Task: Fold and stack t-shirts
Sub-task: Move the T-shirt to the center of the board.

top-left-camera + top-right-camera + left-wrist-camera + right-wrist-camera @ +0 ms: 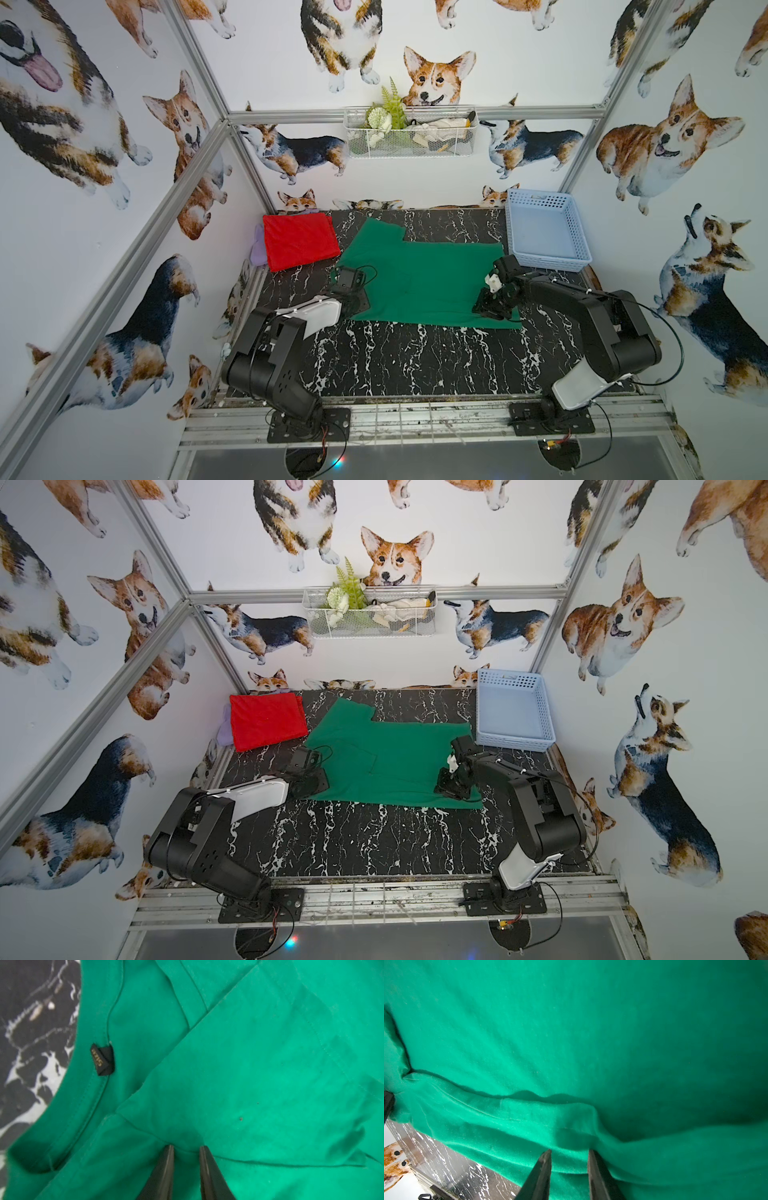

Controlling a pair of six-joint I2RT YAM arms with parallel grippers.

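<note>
The green t-shirt (424, 274) (390, 754) lies spread on the black marbled table, with one sleeve pointing to the back. The red t-shirt (300, 241) (268, 721) lies folded at the back left. My left gripper (186, 1147) (353, 291) is down on the green shirt's left end by the collar and its black label (102, 1059). Its jaws are part open over a folded edge of the cloth. My right gripper (570, 1152) (484, 309) presses on the shirt's near right edge, with its jaws part open over a ridge of green cloth.
A pale blue perforated basket (515, 232) stands at the back right, close to the shirt's right end. A bit of purple cloth (258, 249) shows under the red shirt. A wire basket (411, 153) hangs on the back wall. Bare table (415, 357) lies in front.
</note>
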